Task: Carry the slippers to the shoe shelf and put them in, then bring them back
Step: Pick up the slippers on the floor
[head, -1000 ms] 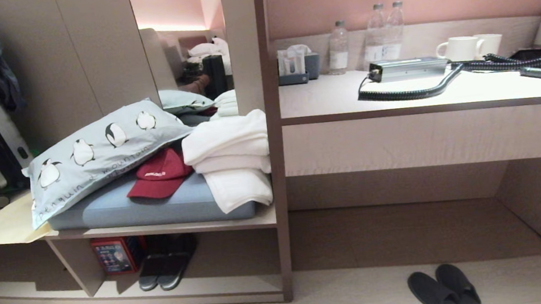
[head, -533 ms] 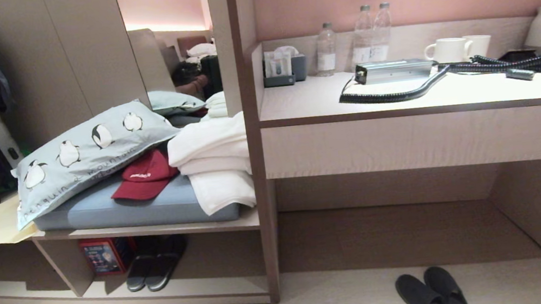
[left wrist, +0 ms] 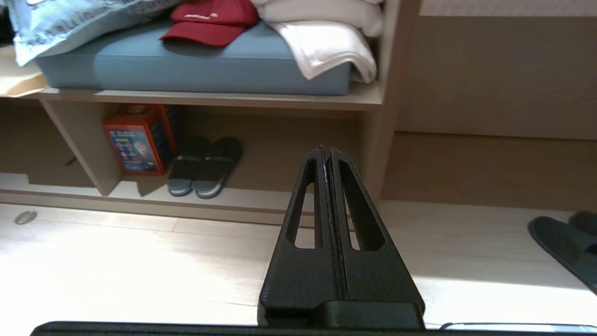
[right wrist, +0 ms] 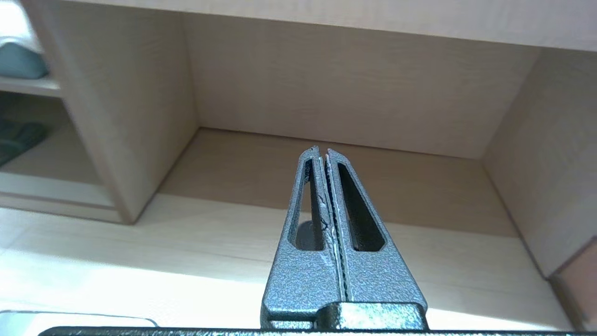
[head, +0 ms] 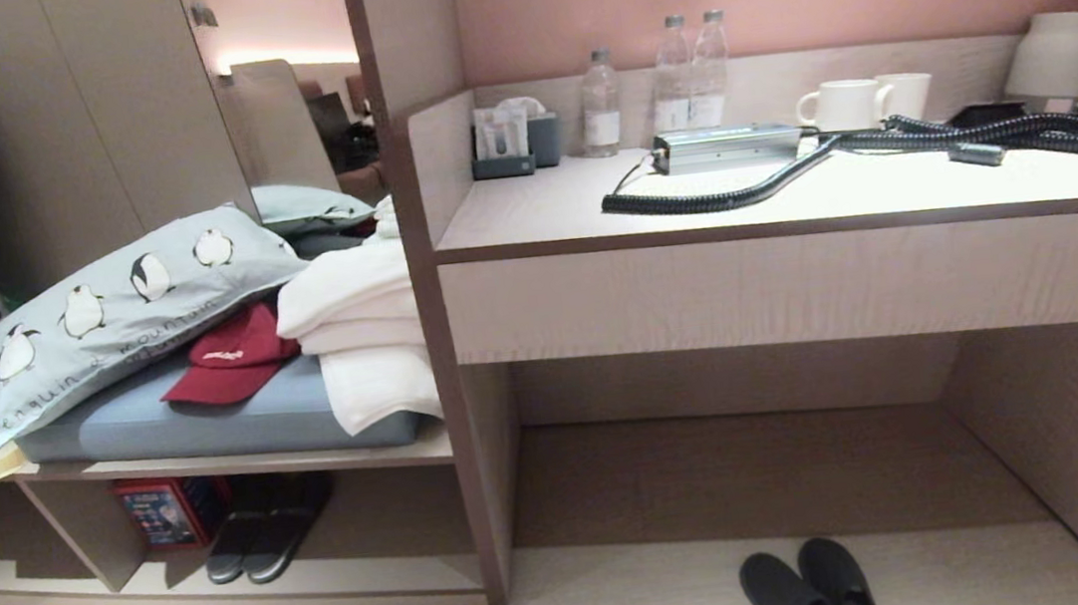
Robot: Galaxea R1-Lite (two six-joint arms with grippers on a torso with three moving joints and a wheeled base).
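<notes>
The slippers (head: pixel 810 590), a dark blue-grey pair, lie side by side on the pale floor in front of the open space under the counter. In the left wrist view the slippers (left wrist: pixel 564 242) show at the edge. The shoe shelf (head: pixel 378 578), a low beige cubby with an upright divider, stands to their left. My left gripper (left wrist: pixel 325 150) is shut and empty, hanging above the floor before the shoe shelf (left wrist: pixel 261 201). My right gripper (right wrist: pixel 322 150) is shut and empty, facing the space under the counter. Neither arm shows in the head view.
Another dark pair with white-edged soles (head: pixel 269 541) and a red box (head: pixel 160 513) sit inside the shelf. Above it lie a penguin pillow (head: pixel 119 307), a red cap (head: pixel 230 360) and white towels (head: pixel 356 322). The counter (head: pixel 789 206) bears bottles, mugs (head: pixel 844 105), a kettle (head: pixel 1064 52) and a black hose.
The whole head picture has slid to the left, so the camera has moved; the slippers, the shelf and the other things have kept their places.
</notes>
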